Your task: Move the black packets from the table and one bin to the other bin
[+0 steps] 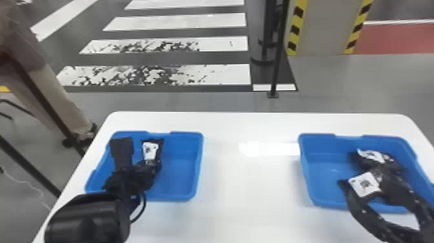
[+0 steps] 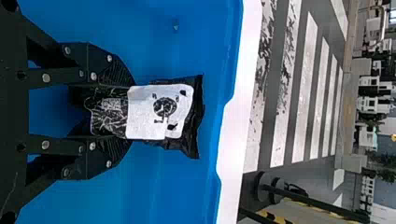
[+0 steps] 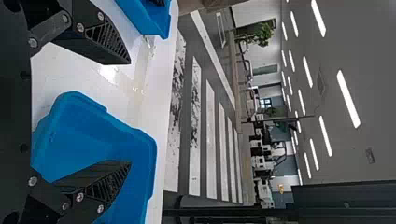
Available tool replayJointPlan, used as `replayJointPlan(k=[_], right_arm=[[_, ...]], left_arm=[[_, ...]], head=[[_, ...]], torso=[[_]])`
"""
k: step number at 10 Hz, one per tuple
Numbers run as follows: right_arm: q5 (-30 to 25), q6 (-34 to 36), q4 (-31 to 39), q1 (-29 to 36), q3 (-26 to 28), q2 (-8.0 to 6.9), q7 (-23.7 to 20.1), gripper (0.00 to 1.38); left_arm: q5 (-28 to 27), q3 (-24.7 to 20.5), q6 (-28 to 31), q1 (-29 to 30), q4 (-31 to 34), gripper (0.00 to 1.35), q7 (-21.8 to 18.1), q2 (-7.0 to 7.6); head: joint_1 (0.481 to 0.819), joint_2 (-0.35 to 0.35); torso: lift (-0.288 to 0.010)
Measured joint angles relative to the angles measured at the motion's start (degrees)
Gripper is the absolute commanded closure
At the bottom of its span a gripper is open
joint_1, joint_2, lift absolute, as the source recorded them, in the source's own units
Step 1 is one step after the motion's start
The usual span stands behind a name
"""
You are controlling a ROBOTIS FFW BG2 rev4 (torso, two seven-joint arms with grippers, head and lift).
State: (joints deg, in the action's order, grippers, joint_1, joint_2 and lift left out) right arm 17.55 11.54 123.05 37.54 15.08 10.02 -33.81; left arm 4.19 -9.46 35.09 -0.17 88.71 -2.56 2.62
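Note:
In the left bin [image 1: 190, 164], seen in the head view, my left gripper [image 1: 151, 164] reaches down to a black packet [image 1: 150, 150] with a white label. The left wrist view has my left gripper [image 2: 109, 112] closing on this packet [image 2: 161, 112], whose labelled end sticks out past the fingertips. My right gripper [image 1: 371, 195] is at the near side of the right bin [image 1: 310, 168], close to black packets with white labels [image 1: 371, 155]. In the right wrist view, my right gripper [image 3: 130, 112] stands open with nothing between its fingers.
Both blue bins stand on a white table [image 1: 245, 184], with a wide gap between them. A flat black piece [image 1: 122, 148] shows beside the packet at my left gripper; I cannot tell what it is. A black post [image 1: 276, 64] rises beyond the table's far edge.

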Motion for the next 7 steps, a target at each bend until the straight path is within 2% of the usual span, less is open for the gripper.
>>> replayJointPlan(k=[2,5,7], right_arm=[[0.12,0.0,0.11,0.01,0.0,0.06,-0.12,0.28],[0.09,1.04,1.89,-0.15,0.0,0.12,-0.12,0.28],[1.6,5.26,4.6,-1.73,0.31,0.15,0.52,0.28]], left_arm=[[2.35,0.52,-2.75,2.09,3.05,1.22,-0.25,-0.11],[6.8,1.08,-6.31,11.41,17.55,1.22,-0.16,-1.64],[9.35,2.99,-8.78,16.85,25.27,1.22,-1.67,-1.68]], head=[[0.695,0.08],[0.695,0.059],[0.695,0.027]], torso=[[-0.11],[-0.11],[-0.11]])
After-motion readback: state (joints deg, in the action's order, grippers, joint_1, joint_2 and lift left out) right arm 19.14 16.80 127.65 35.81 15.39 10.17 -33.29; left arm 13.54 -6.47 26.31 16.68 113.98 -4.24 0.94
